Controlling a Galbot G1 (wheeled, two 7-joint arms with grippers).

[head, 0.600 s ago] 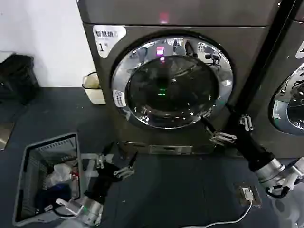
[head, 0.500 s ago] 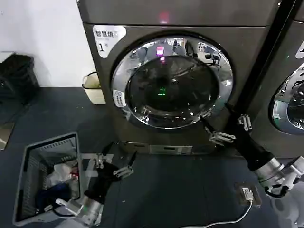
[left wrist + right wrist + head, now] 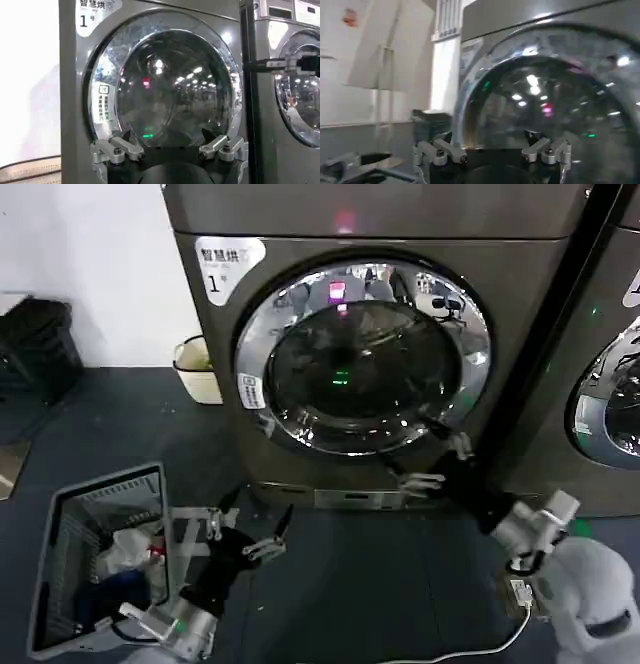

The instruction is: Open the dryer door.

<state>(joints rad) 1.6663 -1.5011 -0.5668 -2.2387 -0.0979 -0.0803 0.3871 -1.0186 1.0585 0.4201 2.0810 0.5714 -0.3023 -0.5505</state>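
The dryer door (image 3: 362, 354), chrome-rimmed with dark glass, sits flush in the dark grey machine marked "1" (image 3: 216, 282). My right gripper (image 3: 410, 446) is open at the door's lower right rim, its fingertips close against the chrome; whether they touch it is unclear. In the right wrist view the open gripper (image 3: 490, 137) faces the door's rim (image 3: 470, 85) edge-on. My left gripper (image 3: 260, 501) hovers open and low in front of the machine's base, holding nothing. From the left wrist, that gripper (image 3: 167, 137) faces the door (image 3: 165, 85).
A grey basket (image 3: 60, 514) with laundry stands on the floor at the left. A cream bucket (image 3: 195, 369) and a black bag (image 3: 35, 344) lie by the wall. A neighbouring machine's door (image 3: 605, 399) is at the right. A floor socket (image 3: 520, 592) with a cable lies near my right arm.
My right gripper and forearm have swung left and slightly down, from the door's right edge to its lower right rim. The left arm has barely moved. The door looks unchanged.
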